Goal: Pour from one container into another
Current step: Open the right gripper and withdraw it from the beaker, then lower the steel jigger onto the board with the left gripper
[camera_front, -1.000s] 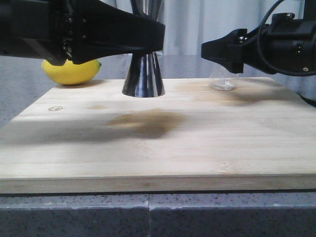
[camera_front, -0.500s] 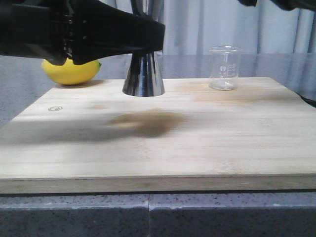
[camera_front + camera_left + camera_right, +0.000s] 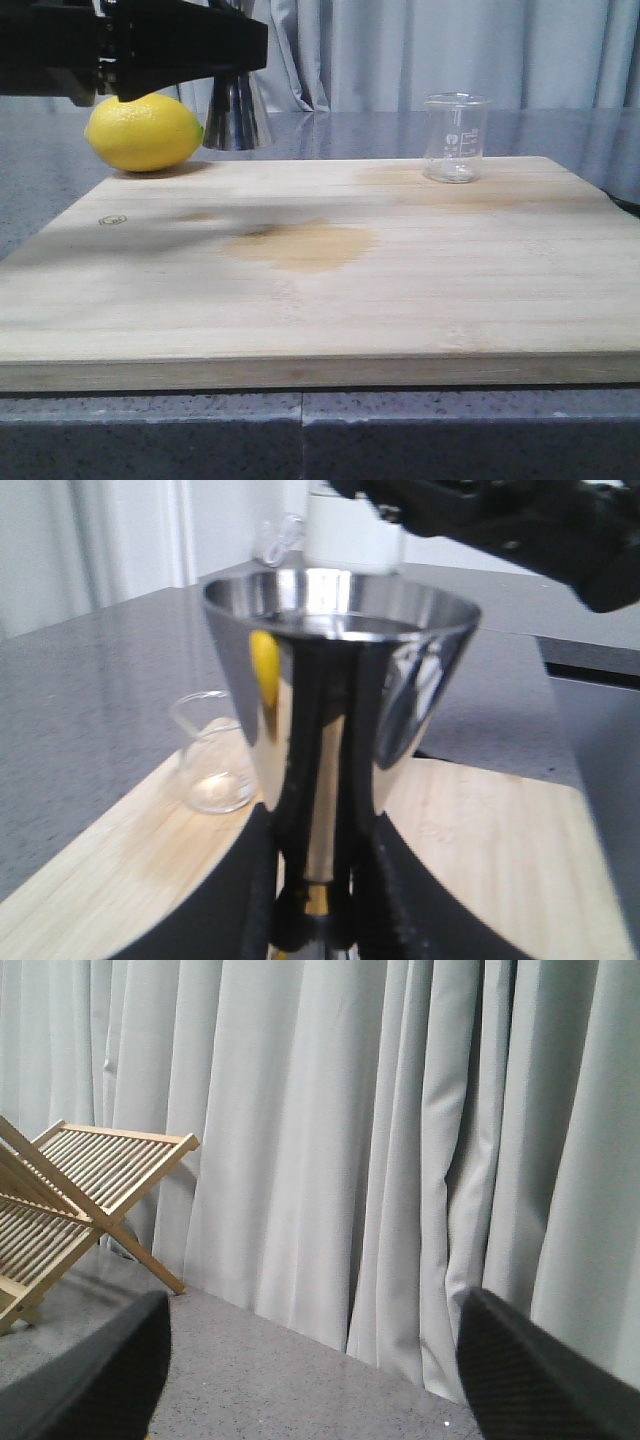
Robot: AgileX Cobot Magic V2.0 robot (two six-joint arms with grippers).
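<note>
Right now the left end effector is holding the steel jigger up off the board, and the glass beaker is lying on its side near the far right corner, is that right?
Not quite. The glass beaker stands upright on the board, as the front view shows. The rest holds: the left end effector holds the steel jigger lifted clear.

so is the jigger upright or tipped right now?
Upright. The jigger sits with its rim level and open cone facing up in the left gripper, lifted clear of the cutting board.
</note>
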